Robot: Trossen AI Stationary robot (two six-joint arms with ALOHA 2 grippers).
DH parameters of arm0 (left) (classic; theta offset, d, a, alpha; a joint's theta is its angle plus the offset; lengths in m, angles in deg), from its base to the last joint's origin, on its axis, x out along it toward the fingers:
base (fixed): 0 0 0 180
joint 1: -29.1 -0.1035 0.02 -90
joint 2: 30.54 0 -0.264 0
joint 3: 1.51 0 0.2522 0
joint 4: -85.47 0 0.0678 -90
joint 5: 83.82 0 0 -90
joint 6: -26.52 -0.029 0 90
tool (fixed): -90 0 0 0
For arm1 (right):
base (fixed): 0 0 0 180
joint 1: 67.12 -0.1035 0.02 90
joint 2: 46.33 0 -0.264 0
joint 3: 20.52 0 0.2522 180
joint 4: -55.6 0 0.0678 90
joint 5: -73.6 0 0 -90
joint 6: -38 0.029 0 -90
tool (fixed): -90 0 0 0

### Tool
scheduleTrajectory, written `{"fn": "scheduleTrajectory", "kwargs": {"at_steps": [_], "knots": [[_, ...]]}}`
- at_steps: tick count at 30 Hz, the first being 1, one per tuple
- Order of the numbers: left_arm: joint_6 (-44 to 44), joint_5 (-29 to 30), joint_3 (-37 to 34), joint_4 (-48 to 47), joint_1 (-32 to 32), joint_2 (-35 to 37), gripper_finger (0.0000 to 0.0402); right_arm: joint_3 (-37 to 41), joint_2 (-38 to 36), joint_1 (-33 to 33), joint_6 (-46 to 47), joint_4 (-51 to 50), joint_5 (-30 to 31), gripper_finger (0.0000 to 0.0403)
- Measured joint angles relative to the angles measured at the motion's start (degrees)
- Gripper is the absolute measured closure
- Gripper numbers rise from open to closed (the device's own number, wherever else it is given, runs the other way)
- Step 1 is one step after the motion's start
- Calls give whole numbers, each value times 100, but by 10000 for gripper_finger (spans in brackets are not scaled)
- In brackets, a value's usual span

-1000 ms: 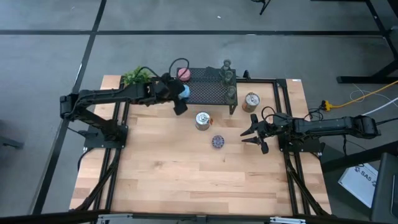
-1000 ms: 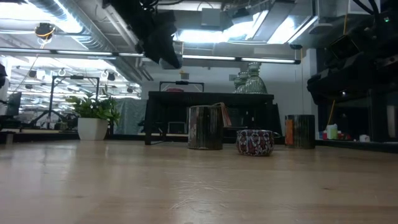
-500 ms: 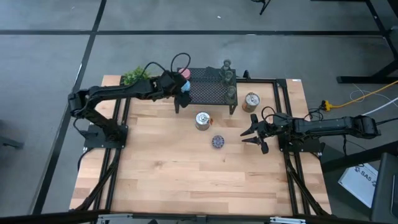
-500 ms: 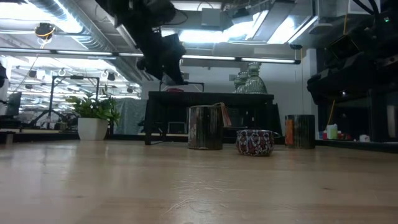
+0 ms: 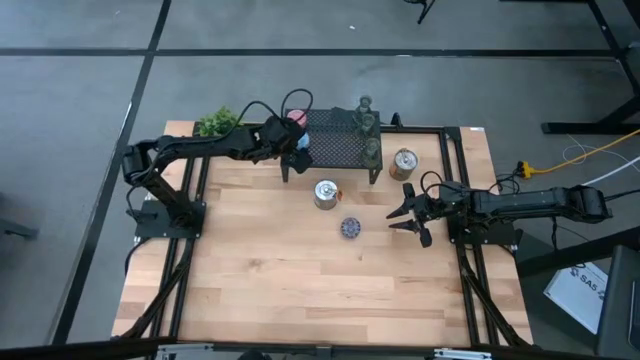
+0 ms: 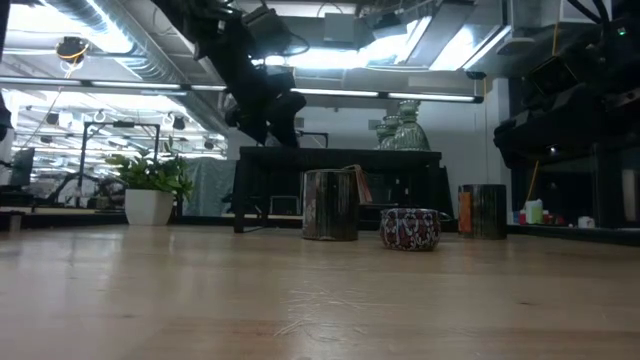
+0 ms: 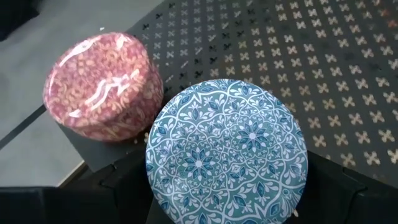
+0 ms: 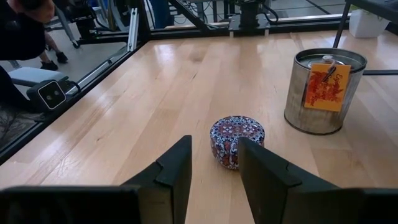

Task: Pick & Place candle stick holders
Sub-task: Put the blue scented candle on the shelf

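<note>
Perforated black metal mesh stand point(image 5: 335, 148) at far desk point(image 5: 300, 280) edge, carrying pink floral holder point(image 7: 102, 84) at its left end and clear glass holders point(image 5: 368, 125) at right. Left tool point(image 5: 296, 148) clamped on round blue patterned holder point(image 7: 227, 152), just beside pink one. Silver-and-orange tins point(image 5: 325, 193) and small purple holder point(image 8: 236, 141) on wood. Right tool point(image 8: 214, 165) spread apart, empty, near purple holder.
</note>
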Motion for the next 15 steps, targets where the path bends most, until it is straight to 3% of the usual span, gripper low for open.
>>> {"fn": "scheduleTrajectory", "kwargs": {"at_steps": [15], "knots": [[109, -58, 0, -51, -363, 0, 103, 0, -1, 0, -2, 0, 0, 271]]}}
